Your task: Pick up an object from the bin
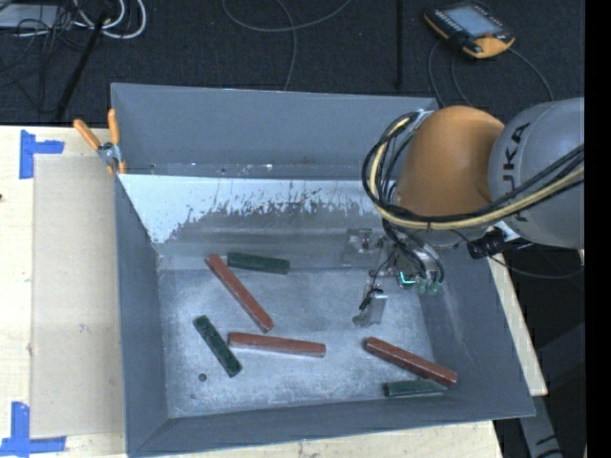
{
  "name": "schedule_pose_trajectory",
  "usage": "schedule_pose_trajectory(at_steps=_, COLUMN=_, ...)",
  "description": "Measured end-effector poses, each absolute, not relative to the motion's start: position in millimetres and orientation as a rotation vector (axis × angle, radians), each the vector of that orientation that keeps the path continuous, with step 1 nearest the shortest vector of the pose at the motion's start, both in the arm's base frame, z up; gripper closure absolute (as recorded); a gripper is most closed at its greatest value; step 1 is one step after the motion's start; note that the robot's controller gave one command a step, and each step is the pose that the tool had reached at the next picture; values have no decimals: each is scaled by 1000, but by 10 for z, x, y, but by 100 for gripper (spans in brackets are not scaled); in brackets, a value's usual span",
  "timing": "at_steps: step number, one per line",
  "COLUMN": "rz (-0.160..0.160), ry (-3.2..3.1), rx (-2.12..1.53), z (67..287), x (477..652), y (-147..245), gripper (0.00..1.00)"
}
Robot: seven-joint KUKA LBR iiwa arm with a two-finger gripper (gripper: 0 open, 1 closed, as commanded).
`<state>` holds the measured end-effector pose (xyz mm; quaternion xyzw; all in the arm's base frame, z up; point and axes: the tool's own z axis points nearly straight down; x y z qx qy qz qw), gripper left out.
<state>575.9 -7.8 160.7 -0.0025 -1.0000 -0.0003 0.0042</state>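
Note:
My gripper (370, 307) hangs under the orange-domed wrist in the right half of the bin, low over bare floor. Nearest to it is a red-brown flat stick (410, 361), lying slanted just in front and to its right, apart from it. A short dark green stick (412, 387) lies beside that one against the front wall. Another red-brown stick (277, 345) lies flat to the gripper's front left. I see nothing held in the gripper.
Farther left lie a long slanted red-brown stick (239, 292), a dark green stick (258, 263) near the back wall and another dark green stick (218, 344) at the front left. The arm and its cables cover the bin's right rear corner.

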Motion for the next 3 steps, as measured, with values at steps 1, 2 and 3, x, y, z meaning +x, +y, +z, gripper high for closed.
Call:
schedule_pose_trajectory(at_steps=1, rz=-1, ry=-3140, rx=-8, z=1652, x=5775, y=-78, gripper=0)
schedule_pose_trajectory(at_steps=2, rz=1, ry=-3142, rx=48, z=1400, x=5687, y=494, gripper=0)
schedule_pose_trajectory(at_steps=3, rz=-5, ry=-3132, rx=229, z=1055, x=5485, y=679, gripper=0)
